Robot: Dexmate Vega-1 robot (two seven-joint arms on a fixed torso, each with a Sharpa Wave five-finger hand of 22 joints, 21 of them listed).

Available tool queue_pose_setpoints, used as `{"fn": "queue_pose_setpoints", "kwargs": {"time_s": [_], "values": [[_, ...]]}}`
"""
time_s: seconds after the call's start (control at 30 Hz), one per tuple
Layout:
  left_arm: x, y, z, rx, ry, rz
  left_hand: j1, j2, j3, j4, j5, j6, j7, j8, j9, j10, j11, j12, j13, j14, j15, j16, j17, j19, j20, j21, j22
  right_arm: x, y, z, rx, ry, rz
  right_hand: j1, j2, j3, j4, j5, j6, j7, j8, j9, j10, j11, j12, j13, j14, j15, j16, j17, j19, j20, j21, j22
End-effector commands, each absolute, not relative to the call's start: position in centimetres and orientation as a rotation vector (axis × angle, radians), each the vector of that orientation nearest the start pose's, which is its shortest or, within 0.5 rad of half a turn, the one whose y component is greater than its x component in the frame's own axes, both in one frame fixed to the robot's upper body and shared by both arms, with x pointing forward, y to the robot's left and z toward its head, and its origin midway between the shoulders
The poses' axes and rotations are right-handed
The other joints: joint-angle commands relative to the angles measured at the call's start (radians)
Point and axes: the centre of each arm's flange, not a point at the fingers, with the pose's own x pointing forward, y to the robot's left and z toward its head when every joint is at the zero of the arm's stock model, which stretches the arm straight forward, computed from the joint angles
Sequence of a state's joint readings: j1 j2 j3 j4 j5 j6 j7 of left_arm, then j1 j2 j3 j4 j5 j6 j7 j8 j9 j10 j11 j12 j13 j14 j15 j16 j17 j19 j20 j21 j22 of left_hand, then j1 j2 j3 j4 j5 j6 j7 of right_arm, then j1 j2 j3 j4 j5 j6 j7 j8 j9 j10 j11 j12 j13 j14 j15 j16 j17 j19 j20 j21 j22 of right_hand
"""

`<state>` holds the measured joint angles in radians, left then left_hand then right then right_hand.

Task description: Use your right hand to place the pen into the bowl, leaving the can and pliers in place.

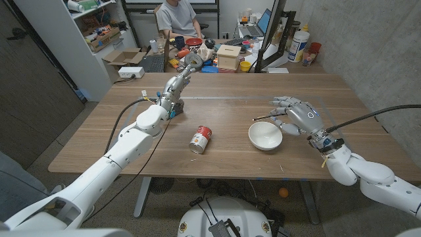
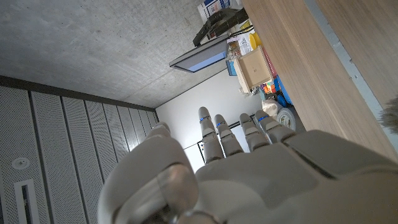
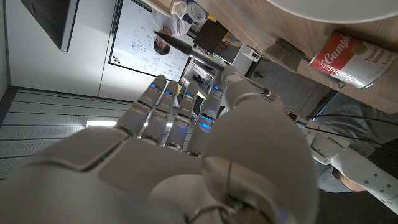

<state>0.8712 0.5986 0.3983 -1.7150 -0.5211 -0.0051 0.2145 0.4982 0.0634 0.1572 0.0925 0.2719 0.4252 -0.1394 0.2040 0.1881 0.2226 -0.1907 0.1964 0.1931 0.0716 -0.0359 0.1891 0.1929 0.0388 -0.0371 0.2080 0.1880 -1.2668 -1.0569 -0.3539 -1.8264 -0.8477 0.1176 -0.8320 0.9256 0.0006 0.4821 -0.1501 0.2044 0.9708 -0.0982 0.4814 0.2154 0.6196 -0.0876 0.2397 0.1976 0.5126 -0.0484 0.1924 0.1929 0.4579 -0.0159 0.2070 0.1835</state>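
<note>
Wooden table [image 1: 223, 105]: right hand [image 1: 297, 113] pinches pen [image 1: 263, 118] above bowl [image 1: 265, 135]; can [image 3: 351, 59] to the left.

A white bowl [image 1: 265, 136] stands upright on the wooden table, a dark slim pen [image 1: 266, 117] held just beyond its far rim, a red-and-white soup can [image 1: 200, 139] lying tipped well to its left.

Open table separates can [image 1: 200, 139] and bowl [image 1: 265, 135].
</note>
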Motion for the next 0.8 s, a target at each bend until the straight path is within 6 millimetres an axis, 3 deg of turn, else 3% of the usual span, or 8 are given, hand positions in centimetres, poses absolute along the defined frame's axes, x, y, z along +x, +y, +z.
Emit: {"fn": "queue_pose_setpoints", "kwargs": {"time_s": [0.03, 0.33, 0.8], "values": [[59.6, 23.3, 3.3, 0.127, -0.608, -0.166, 0.009, 0.002, 0.005, -0.001, 0.003, 0.009, 0.001, 0.005, 0.005, 0.009, 0.000, 0.006, 0.003, 0.011, -0.122, 0.004, 0.002, 0.011, -0.045, 0.006, 0.004, 49.6, -28.9, -7.9, -1.585, -1.256, -0.257, 0.006, 0.004, 0.009, 0.004, 0.001, 0.057, -0.017, 0.075, 0.149, 0.000, -0.006, -0.001, 0.003, 0.004, -0.063, 0.002, 0.005, -0.006, -0.002, 0.000, 0.006], [59.5, 22.9, 3.5, 0.130, -0.612, -0.174, 0.009, 0.002, 0.005, -0.001, 0.003, 0.009, 0.001, 0.005, 0.005, 0.009, 0.000, 0.006, 0.003, 0.011, -0.122, 0.004, 0.002, 0.011, -0.045, 0.006, 0.004, 50.7, -30.1, -9.0, -1.670, -1.224, -0.287, 0.006, 0.004, 0.012, 0.004, 0.001, 0.058, -0.019, 0.074, 0.143, 0.001, -0.010, -0.002, 0.003, 0.009, -0.066, 0.004, 0.006, -0.006, -0.009, 0.001, 0.006], [59.6, 22.4, 3.6, 0.136, -0.607, -0.177, 0.009, 0.002, 0.005, -0.001, 0.003, 0.009, 0.001, 0.005, 0.005, 0.009, 0.000, 0.006, 0.003, 0.011, -0.122, 0.004, 0.002, 0.011, -0.045, 0.006, 0.004, 50.6, -32.0, -10.6, -1.727, -1.153, -0.302, 0.011, 0.007, 0.020, 0.003, 0.002, 0.056, -0.014, 0.072, 0.132, 0.005, -0.016, -0.002, 0.003, 0.004, -0.069, 0.002, 0.007, -0.013, -0.021, 0.000, 0.007]]}}
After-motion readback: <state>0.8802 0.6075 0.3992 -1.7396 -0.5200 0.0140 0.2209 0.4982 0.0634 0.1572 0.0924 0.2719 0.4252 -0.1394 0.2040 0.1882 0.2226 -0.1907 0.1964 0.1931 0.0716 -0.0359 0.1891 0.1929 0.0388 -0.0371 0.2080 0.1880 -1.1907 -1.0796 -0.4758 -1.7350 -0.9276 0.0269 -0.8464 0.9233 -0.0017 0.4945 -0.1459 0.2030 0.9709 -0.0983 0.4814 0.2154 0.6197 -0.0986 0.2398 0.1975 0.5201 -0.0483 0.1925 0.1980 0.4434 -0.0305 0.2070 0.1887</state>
